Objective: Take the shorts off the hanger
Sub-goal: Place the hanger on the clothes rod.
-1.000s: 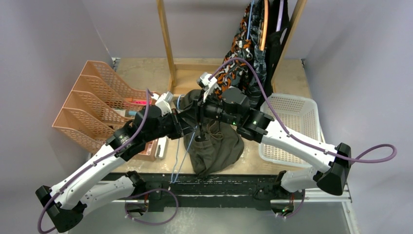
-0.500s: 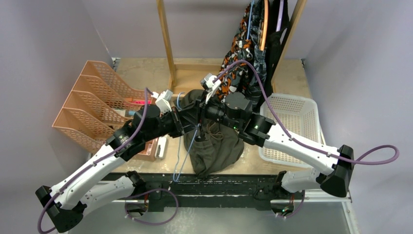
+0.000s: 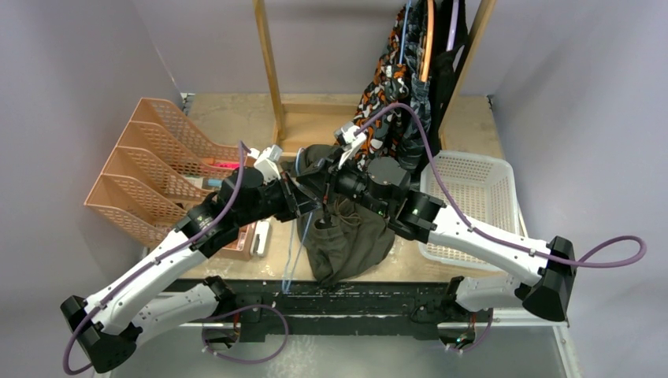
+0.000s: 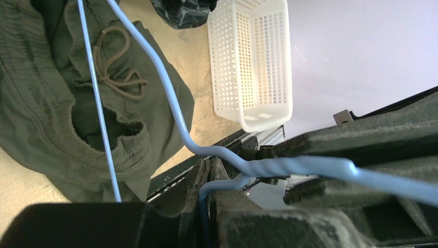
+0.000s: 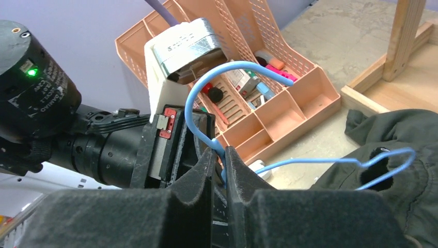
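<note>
Left hand (image 3: pixel 298 191) gripping blue hanger (image 4: pixel 279 166) neck; right hand (image 5: pixel 221 160) pinching it too (narrow gap). Next: sliding olive shorts (image 3: pixel 350 236) off wire.

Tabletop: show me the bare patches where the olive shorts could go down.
Bare table between the orange organizer and the wooden rack post; the white basket looks empty. The middle is crowded by the olive shorts and blue hanger; hanging shorts crowd the far right.

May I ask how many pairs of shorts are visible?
4: olive pair on the table; orange camouflage, grey-blue camouflage and black pairs hanging back right. More may be hidden.
</note>
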### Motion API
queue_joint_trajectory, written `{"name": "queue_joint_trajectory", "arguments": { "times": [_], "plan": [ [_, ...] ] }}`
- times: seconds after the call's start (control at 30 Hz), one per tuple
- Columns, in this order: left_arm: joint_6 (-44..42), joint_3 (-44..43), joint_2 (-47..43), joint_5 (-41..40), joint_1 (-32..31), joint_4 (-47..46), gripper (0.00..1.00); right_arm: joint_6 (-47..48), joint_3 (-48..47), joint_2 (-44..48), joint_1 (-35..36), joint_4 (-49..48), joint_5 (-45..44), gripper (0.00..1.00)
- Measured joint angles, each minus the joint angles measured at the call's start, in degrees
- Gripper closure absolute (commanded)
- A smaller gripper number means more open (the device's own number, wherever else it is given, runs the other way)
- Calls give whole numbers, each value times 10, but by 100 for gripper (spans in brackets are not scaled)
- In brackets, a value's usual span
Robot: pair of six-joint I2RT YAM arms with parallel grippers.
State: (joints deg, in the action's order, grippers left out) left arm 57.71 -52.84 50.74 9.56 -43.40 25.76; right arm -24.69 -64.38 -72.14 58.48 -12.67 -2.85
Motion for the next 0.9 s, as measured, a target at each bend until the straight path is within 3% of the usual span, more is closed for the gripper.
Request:
{"name": "queue_joint_trajectory", "arguments": {
  "times": [0.3, 0.5, 0.6, 0.73, 0.77, 0.9],
  "plan": [
    [-1, 0, 0, 13, 0, -2, 100, 42, 2, -3, 0, -10, 6, 68],
    [-1, 0, 0, 22, 0, -4, 100, 66, -5, -15, 0, -10, 6, 67],
    [-1, 0, 0, 25, 0, -4, 100, 71, -6, -16, 0, -10, 4, 59],
    [-1, 0, -2, 29, 0, -3, 100, 80, -7, -20, -3, -10, 6, 56],
    [-1, 0, -3, 29, 0, -3, 100, 82, -9, -23, -4, -9, 9, 59],
    [0, 0, -3, 26, 0, 0, 100, 91, -16, -33, -5, -9, 22, 88]
  ]
}}
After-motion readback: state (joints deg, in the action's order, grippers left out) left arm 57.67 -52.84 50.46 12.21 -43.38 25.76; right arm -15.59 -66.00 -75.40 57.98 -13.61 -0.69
